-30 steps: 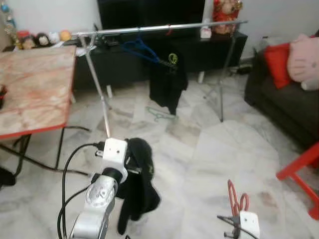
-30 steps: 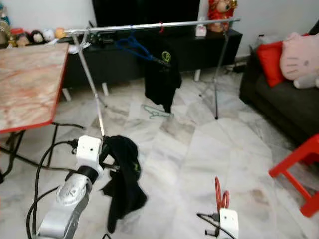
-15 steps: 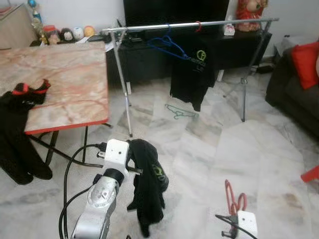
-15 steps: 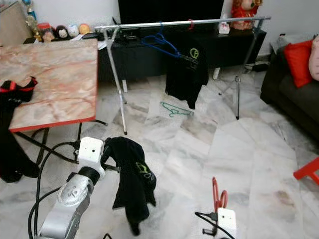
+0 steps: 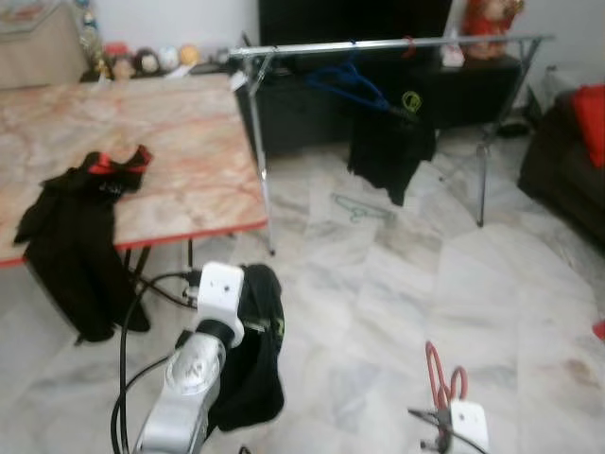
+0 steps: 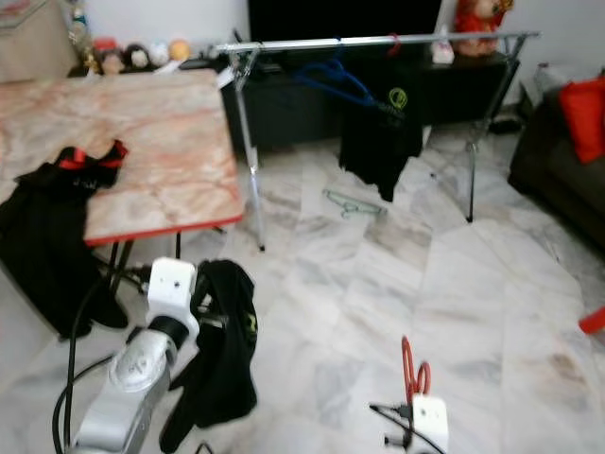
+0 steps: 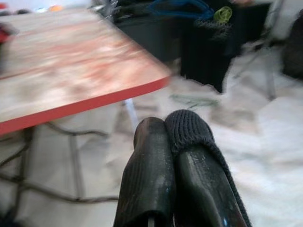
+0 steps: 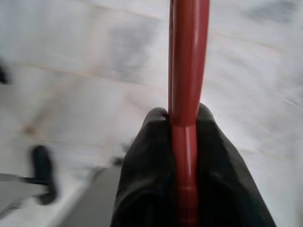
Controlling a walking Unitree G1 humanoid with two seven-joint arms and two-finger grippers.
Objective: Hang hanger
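Observation:
My left gripper (image 7: 172, 135) is shut on the ribbed edge of a black garment (image 5: 253, 355), which hangs from it low over the floor at the lower left. My right gripper (image 8: 182, 124) is shut on a red hanger (image 5: 440, 375), which stands up from it at the lower right. Far ahead a metal clothes rail (image 5: 378, 44) runs across the room. On it hangs a blue hanger (image 5: 354, 83) with a black shirt (image 5: 388, 151), and a small red hook (image 5: 409, 42) sits further right.
A marble-topped table (image 5: 189, 161) with a red edge stands at the left, a black and red garment (image 5: 80, 213) draped over its front. A green hanger (image 5: 357, 208) lies on the floor under the rail. A dark sofa with a red cushion (image 5: 591, 118) is at the right.
The camera has swung left, so the table and its draped garment have come into view and the rail has shifted right. The black garment swings in my left gripper. Both grips are unchanged.

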